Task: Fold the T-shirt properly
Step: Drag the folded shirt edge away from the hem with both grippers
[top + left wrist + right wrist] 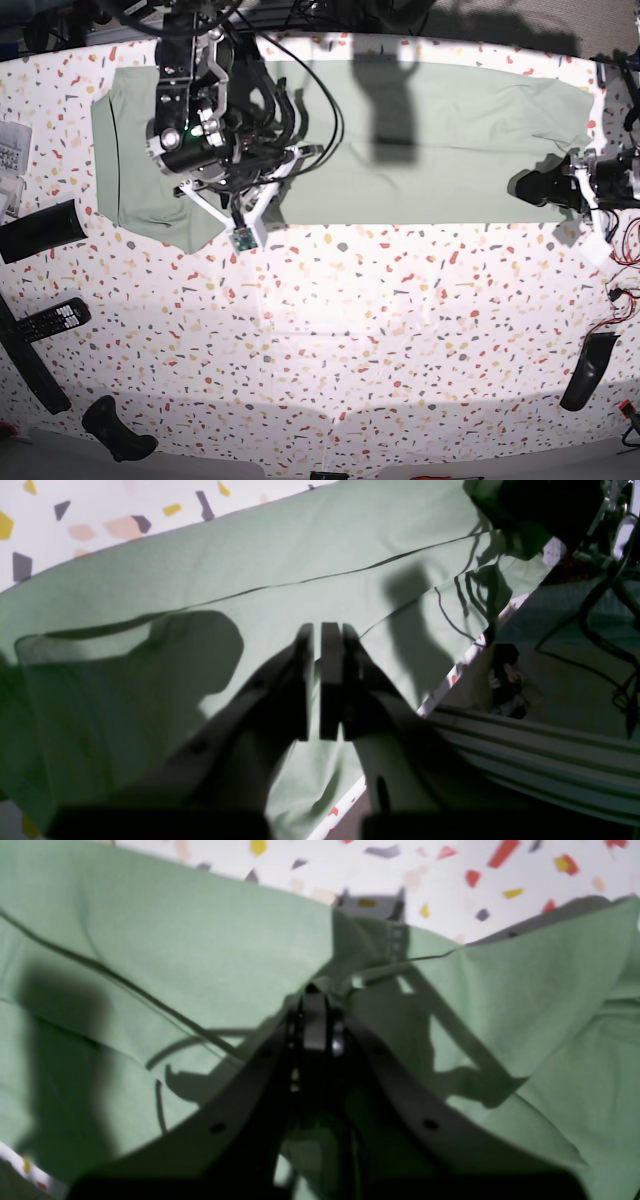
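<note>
The pale green T-shirt (420,140) lies spread along the far side of the speckled table, folded lengthwise. My right gripper (240,228) is at its near left corner. In the right wrist view this gripper (312,990) is shut, with a raised bunch of the T-shirt (200,940) pinched at its tips. My left gripper (535,188) is at the shirt's near right end. In the left wrist view its fingers (318,627) stand together in the air above the T-shirt (250,555), where a cloth edge runs beneath them.
A remote (50,320) and black objects (38,230) (118,430) lie at the left, and another black object (585,372) at the right. A small grey piece (370,902) sits just past the shirt's edge. The table edge (450,680) runs close beside my left gripper.
</note>
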Robot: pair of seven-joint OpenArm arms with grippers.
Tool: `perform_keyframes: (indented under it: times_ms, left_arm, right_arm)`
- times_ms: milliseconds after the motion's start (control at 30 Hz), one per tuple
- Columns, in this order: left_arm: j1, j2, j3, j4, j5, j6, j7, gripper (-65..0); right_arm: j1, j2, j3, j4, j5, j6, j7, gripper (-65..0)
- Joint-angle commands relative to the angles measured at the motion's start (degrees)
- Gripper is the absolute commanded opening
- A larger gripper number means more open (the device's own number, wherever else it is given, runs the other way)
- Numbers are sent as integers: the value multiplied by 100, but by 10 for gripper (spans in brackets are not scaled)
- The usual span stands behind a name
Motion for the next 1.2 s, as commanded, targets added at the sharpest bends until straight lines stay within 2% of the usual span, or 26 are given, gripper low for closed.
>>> perform_keyframes:
  times_ms: [0, 200, 467, 867, 1000, 1167]
  left_arm:
    - [-94, -131, -63, 85, -155, -49, -26, -639]
    - [-94, -133, -63, 85, -155, -49, -26, -639]
    - [-96, -131, -63, 85, -160, -49, -28, -639]
    - [-94, -131, -63, 85, -160, -49, -26, -639]
    - [-94, -131, -63, 85, -160, -49, -28, -639]
    - [-94, -131, -63, 85, -160, -49, -26, -639]
  right_arm:
    - [76, -17, -9, 94, 22, 20, 92, -650]
    - [-170, -20, -9, 647, 20, 20, 63, -650]
    - [-1244, -17, -9, 2177, -160, -17, -7, -650]
    - [-2553, -17, 2, 2330, -1856, -1237, 470, -650]
    - [-2767, -15, 2, 2330, -2551, -1639, 481, -650]
    - [-2811, -15, 61, 2330, -3029, -2094, 431, -650]
